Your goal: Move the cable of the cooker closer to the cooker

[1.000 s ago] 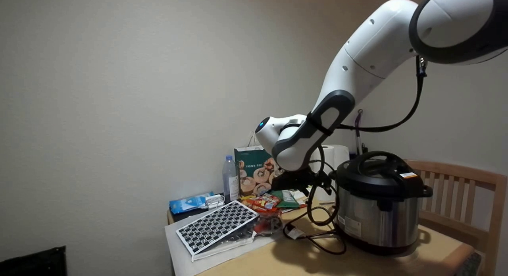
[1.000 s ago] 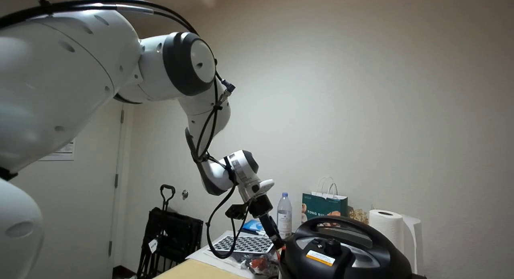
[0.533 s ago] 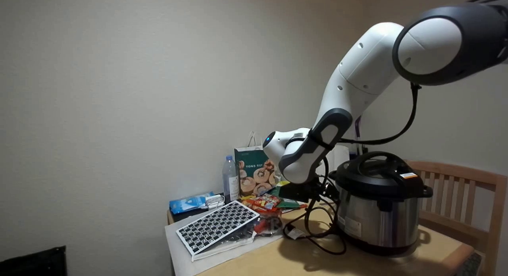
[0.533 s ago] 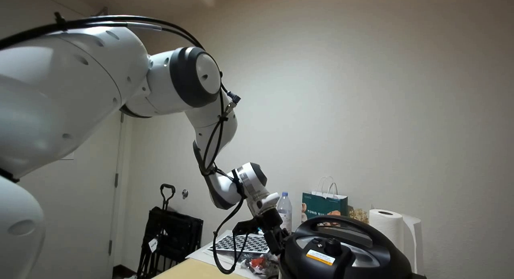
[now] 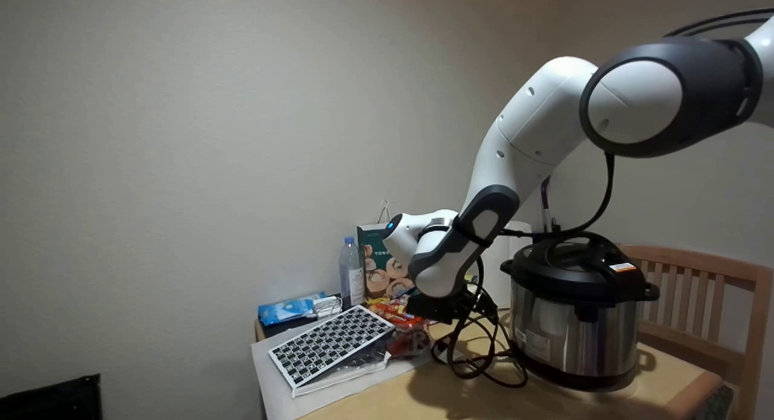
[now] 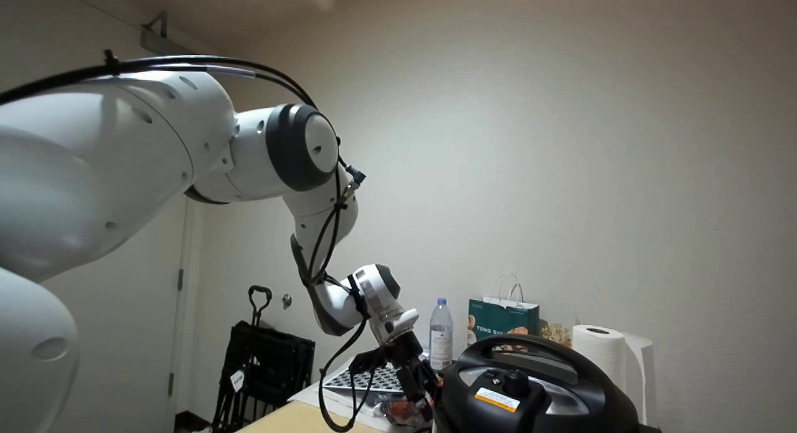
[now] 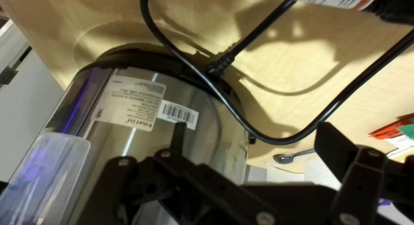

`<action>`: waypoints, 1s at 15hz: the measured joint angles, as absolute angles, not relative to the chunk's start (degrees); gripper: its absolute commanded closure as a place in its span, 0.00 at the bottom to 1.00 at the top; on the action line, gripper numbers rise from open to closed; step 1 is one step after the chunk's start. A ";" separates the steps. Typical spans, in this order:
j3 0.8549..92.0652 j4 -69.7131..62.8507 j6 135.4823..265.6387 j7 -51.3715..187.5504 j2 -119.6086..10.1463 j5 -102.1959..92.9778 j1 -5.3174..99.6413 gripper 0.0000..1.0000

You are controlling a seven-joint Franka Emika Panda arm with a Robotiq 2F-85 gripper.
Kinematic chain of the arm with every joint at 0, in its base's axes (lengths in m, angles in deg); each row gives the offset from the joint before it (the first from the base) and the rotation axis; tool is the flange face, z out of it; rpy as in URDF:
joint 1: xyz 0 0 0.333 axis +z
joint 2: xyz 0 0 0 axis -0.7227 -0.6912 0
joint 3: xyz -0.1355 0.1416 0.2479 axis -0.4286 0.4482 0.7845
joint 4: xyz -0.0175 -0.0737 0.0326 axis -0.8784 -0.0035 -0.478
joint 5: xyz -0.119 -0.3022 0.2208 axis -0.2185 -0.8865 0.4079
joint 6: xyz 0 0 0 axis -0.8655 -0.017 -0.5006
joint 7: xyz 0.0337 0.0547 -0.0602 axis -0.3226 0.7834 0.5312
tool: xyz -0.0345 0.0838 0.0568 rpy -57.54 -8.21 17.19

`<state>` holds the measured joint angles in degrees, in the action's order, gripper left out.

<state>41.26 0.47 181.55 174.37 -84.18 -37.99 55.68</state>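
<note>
The silver cooker point(image 5: 580, 332) with a black lid stands on the wooden table; its lid point(image 6: 529, 395) shows in an exterior view. In the wrist view, the cooker point(image 7: 129, 147) fills the left side. The black cable point(image 5: 508, 386) lies in loose loops beside the cooker's base. In the wrist view, its plugged end point(image 7: 258, 30) enters the cooker's base, and a cable loop point(image 7: 281, 140) dips across the gap between the fingers. My gripper point(image 7: 252, 129) is open; one finger is in front of the cooker's side, the other overlaps the loop. Whether it touches is unclear.
A white-framed checkered panel point(image 5: 332, 347), snack packets point(image 5: 399, 311), a bottle point(image 5: 351, 272) and a green bag point(image 6: 492, 321) are on the table. A paper-towel roll point(image 6: 599, 358) stands behind the cooker. A dark spoon point(image 7: 284, 158) lies near the cooker. A wooden chair point(image 5: 695, 317) stands behind.
My arm has moved down toward the table in both exterior views, and slightly left over the last half second. The cooker has not moved, and the cable shows no clear movement.
</note>
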 measured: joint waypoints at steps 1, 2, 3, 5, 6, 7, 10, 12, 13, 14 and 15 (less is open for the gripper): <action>41.26 1.56 181.79 174.37 -85.48 -38.00 56.19 0.00; 41.26 2.72 181.83 174.37 -86.78 -37.99 56.56 0.00; 41.24 3.88 181.83 174.38 -88.01 -37.99 56.81 0.00; 41.19 6.04 181.83 174.38 -90.11 -37.85 56.88 0.00; 41.08 7.01 181.83 174.39 -90.96 -37.82 56.88 0.00; 40.84 7.98 181.83 174.43 -91.77 -37.82 56.88 0.00; 39.81 9.84 181.83 174.68 -93.07 -37.84 57.06 0.00; 39.73 10.06 181.82 174.69 -93.14 -37.84 57.07 0.00; 39.74 10.17 181.71 174.68 -93.25 -37.82 57.07 0.00; 39.74 10.73 181.43 174.69 -93.70 -37.62 57.03 0.00; 39.73 11.78 181.14 174.69 -94.55 -37.31 56.92 0.00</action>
